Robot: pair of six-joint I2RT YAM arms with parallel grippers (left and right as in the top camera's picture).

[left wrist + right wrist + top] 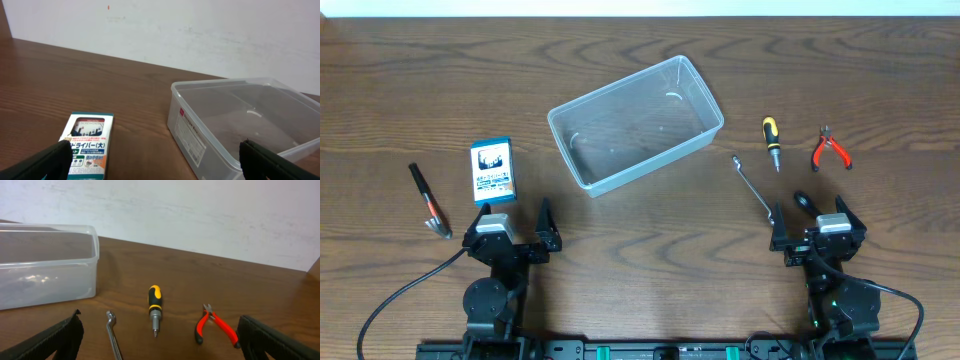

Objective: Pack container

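Note:
The container [652, 160], a clear empty plastic bin, lies at an angle in the middle of the table. Its near wall [200, 140] fills the right of the left wrist view, and a corner of the container [50, 280] shows at the left of the right wrist view. My left gripper [510, 222] rests near the front edge, left of the bin, open, with nothing between its fingers [50, 160]. My right gripper [812, 222] sits at the front right, also open and holding nothing, and in its own view the right gripper [160, 342] faces three tools.
A blue-and-white box [492, 171] lies just ahead of the left gripper, showing as the box [87, 145] in its wrist view. A black-and-orange tool [428, 200] is at far left. A metal wrench [113, 335], a yellow-black screwdriver [154, 305] and red pliers [215, 326] lie before the right gripper.

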